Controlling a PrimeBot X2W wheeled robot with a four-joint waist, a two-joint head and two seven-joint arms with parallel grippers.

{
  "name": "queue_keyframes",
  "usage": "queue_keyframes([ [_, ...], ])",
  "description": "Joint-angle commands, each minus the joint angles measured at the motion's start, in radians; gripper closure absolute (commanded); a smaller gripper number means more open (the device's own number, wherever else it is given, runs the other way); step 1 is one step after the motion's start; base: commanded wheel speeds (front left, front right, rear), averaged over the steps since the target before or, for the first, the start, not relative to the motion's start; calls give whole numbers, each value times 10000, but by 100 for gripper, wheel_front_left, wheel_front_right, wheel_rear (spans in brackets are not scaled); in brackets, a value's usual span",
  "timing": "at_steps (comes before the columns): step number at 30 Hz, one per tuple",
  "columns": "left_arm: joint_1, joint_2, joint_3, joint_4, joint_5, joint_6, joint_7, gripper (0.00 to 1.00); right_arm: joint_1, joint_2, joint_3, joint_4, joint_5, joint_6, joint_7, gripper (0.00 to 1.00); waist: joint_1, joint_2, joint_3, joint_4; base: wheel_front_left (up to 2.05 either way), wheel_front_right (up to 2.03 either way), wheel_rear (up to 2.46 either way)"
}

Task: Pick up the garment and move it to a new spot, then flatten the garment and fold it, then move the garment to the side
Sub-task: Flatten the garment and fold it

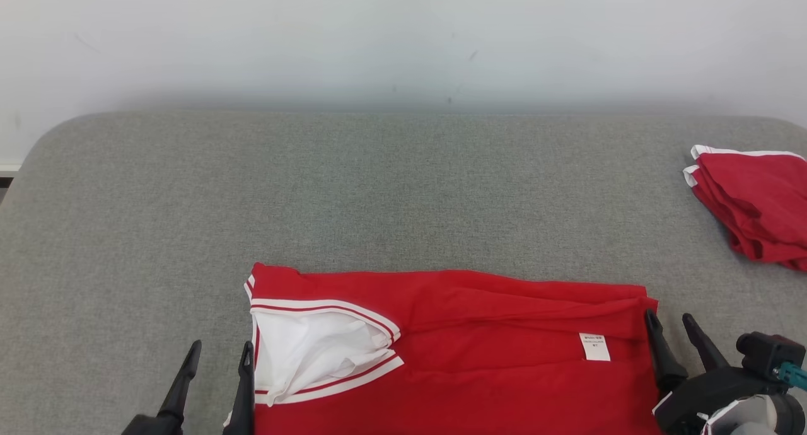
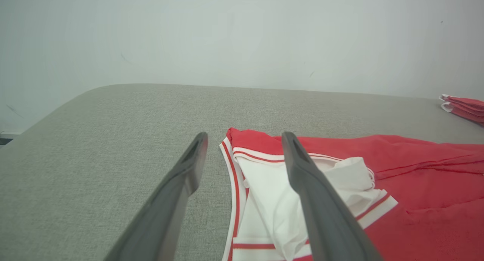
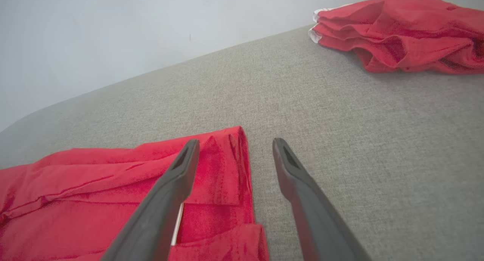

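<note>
A red garment (image 1: 479, 353) with white, red-striped trim and a white inner part (image 1: 309, 350) lies folded flat at the near edge of the grey padded table (image 1: 378, 189). A small white label (image 1: 594, 347) shows near its right end. My left gripper (image 1: 219, 353) stands open at the garment's left edge, one finger over the trim (image 2: 236, 177) and the other over bare table. My right gripper (image 1: 670, 319) is open astride the garment's right edge (image 3: 234, 166). Neither holds cloth.
A second red garment (image 1: 753, 202), bunched and loosely folded with white trim, lies at the table's far right edge (image 3: 401, 30). A pale wall (image 1: 403, 38) rises behind the table. Bare grey surface stretches across the table's middle and left.
</note>
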Motion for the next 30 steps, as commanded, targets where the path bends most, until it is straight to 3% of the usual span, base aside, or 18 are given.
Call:
queue_keyframes([
  [1,297,-121,139,-205,219,10,-30,0,94,79,7,245,-51,1,-37,0,0,0,-50,53,0,0,0],
  [16,656,-551,541,-299,376,8,-30,0,-447,675,678,2187,297,2,875,0,0,0,-147,420,0,0,0],
  [17,656,-558,569,-255,395,8,-30,0,-451,705,731,2228,357,1,918,24,0,0,-149,432,0,0,0],
  [18,647,-562,584,-214,415,8,-30,0,-457,705,780,2262,396,2,954,57,0,0,-152,439,0,0,0],
  [19,637,-576,627,-147,448,8,-30,0,-455,699,882,2305,474,2,938,100,0,0,-173,431,0,0,0],
  [25,746,-625,719,-49,452,8,-30,0,-522,512,933,2400,619,1,633,100,0,0,-268,342,0,0,0],
  [30,823,-646,690,40,411,8,-30,0,-535,-25,679,2474,716,-1,353,100,0,0,-390,308,0,0,0],
])
